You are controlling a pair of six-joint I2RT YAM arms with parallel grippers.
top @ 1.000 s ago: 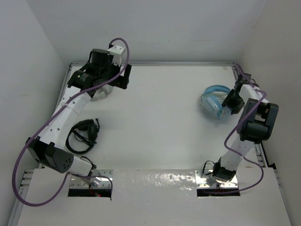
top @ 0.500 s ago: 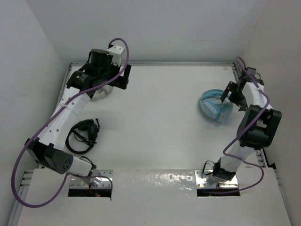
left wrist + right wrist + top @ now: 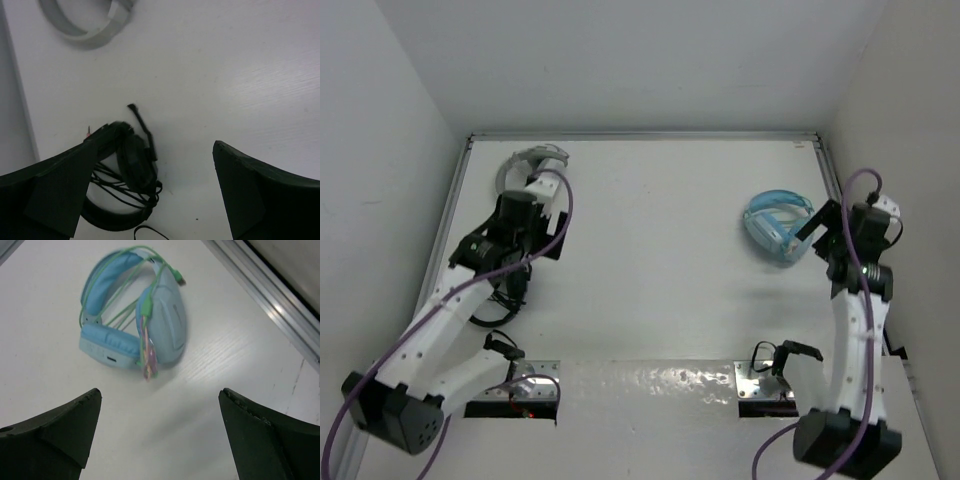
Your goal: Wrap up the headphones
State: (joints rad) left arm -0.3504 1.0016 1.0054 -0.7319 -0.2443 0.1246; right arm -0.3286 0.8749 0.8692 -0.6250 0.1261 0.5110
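Note:
The light blue headphones point(image 3: 135, 320) lie on the table at the far right point(image 3: 775, 225), folded, with the pale green cable point(image 3: 120, 310) looped round the headband and ear cups and a short bundle point(image 3: 148, 355) sticking out. My right gripper point(image 3: 160, 410) is open and empty, hovering just on the near side of them point(image 3: 822, 240) without touching. My left gripper point(image 3: 155, 145) is open and empty too, over the left side of the table point(image 3: 520, 250).
Black headphones point(image 3: 132, 165) with a tangled cable lie under the left gripper point(image 3: 505, 290). Grey-white headphones point(image 3: 525, 165) sit in the far left corner point(image 3: 85, 25). A metal rail point(image 3: 270, 300) edges the table just right of the blue headphones.
The right gripper has opened, let go of the blue headphones and risen. The left arm has swung from the far left corner to above the black headphones.

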